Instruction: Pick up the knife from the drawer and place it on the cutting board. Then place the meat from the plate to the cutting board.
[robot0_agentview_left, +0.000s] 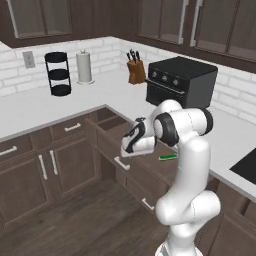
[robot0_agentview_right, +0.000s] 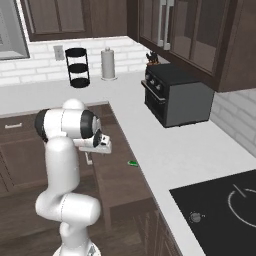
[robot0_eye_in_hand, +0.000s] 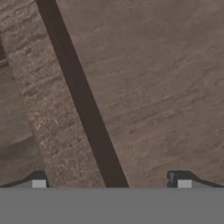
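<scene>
Knife (robot0_agentview_left: 168, 157) a little away from open claw (robot0_agentview_left: 131, 146)

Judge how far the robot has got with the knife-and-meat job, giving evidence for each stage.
Done: the drawer stands pulled open. In hand: the open tool hangs empty above the drawer's wooden bottom, a little away from the knife, whose green handle lies inside. Left: grasping the knife, putting it on the cutting board, then moving the meat there.

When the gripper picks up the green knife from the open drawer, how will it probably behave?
The knife looks small and thin, so probably light and stiff. It lies flat in the drawer, so the fingers may slide off it. The open gripper looks much wider than it.
</scene>
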